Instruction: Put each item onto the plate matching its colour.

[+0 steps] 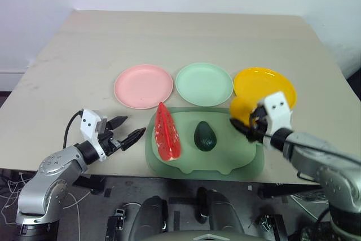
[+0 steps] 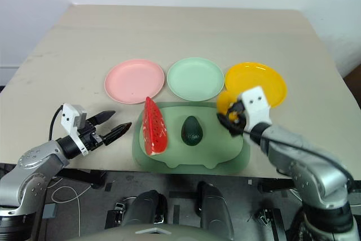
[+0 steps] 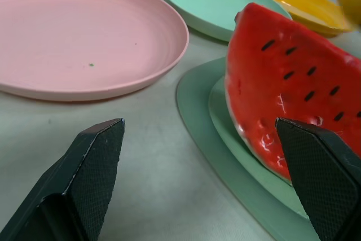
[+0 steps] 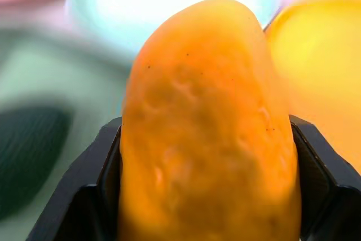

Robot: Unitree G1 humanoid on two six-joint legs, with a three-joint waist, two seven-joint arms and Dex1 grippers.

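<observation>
My right gripper point(image 1: 246, 121) is shut on the yellow oval fruit point(image 1: 241, 108), held above the right end of the large tray point(image 1: 237, 165), just in front of the yellow plate point(image 1: 265, 86). In the right wrist view the fruit point(image 4: 208, 122) sits between both fingers. The red watermelon wedge point(image 1: 167, 132) and the dark green avocado point(image 1: 205, 136) lie on the tray. Behind it stand the pink plate point(image 1: 143, 86) and the mint green plate point(image 1: 204, 83), both bare. My left gripper point(image 1: 126, 130) hangs open left of the tray, pointing at the wedge point(image 3: 293, 94).
The plates and tray sit near the front of a beige table point(image 1: 186, 35) whose front edge runs just below the tray. A black cable point(image 1: 69, 128) loops behind my left wrist.
</observation>
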